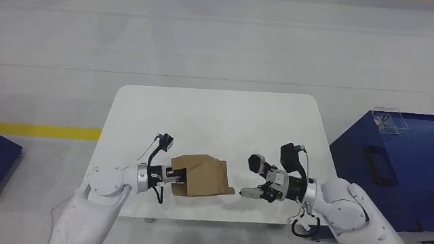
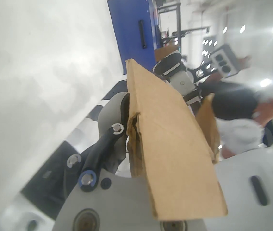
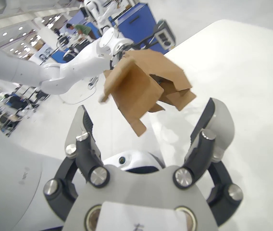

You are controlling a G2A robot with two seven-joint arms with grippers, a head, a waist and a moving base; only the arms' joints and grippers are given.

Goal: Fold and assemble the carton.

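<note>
A brown carton (image 1: 201,176), partly folded with loose flaps, is held near the table's front edge. My left gripper (image 1: 178,174) is shut on its left end. In the left wrist view one finger (image 2: 113,121) presses against a carton panel (image 2: 172,150); the other finger is hidden behind the cardboard. In the right wrist view the carton (image 3: 146,82) appears slightly off the table, its open end with hanging flaps facing my right gripper (image 3: 148,118). That right gripper (image 1: 248,192) is open and empty, a short way right of the carton and not touching it.
The white table (image 1: 210,115) has free room behind the carton. Both arms are close to its front edge. A blue cabinet (image 1: 380,169) stands right of the table, with a clear plastic container (image 1: 390,118) on top.
</note>
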